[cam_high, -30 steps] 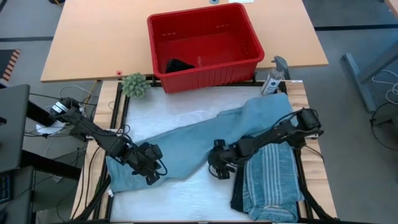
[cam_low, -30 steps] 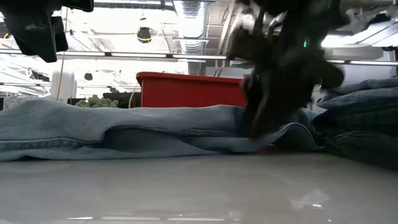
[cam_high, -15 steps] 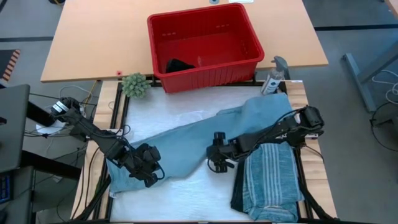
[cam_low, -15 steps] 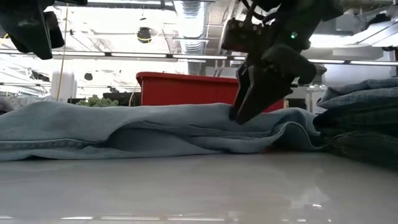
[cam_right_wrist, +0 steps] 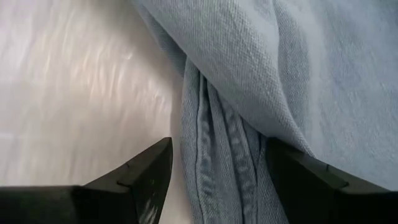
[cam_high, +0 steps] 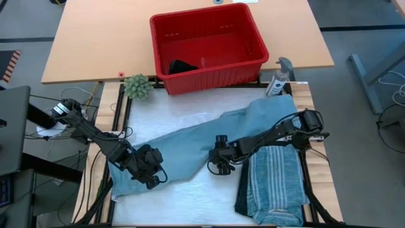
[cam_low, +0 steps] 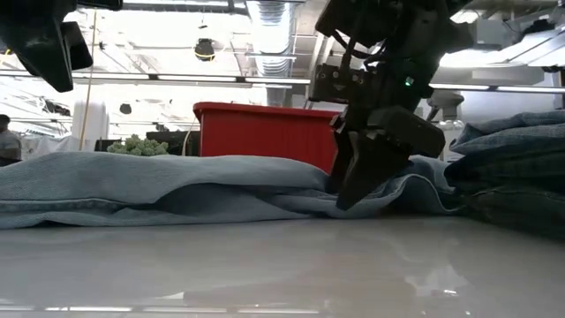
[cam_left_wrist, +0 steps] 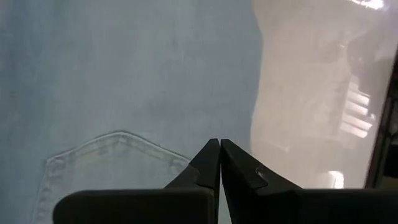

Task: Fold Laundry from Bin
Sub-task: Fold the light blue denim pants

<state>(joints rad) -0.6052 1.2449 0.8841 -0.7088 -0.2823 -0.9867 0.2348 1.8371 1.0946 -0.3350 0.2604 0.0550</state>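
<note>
The task looked roughly midway; a striped shirt (cam_high: pixel 273 182) lay folded atop dark trousers (cam_high: pixel 242 197) at the table's (cam_high: pixel 190 193) right, while a black item (cam_high: pixel 181 66) waited in the red bin (cam_high: pixel 209 44); soft, creased denim jeans (cam_high: pixel 190 149) sprawled unfolded; the right end effector (cam_high: pixel 219 166) gaped wide astride a seam fold, gripping nothing; the left end effector (cam_high: pixel 150 176) hovered closed, empty, above a pocket.

Matt woven denim jeans (cam_high: pixel 190 149) on a glossy white table (cam_low: pixel 282 265).
</note>
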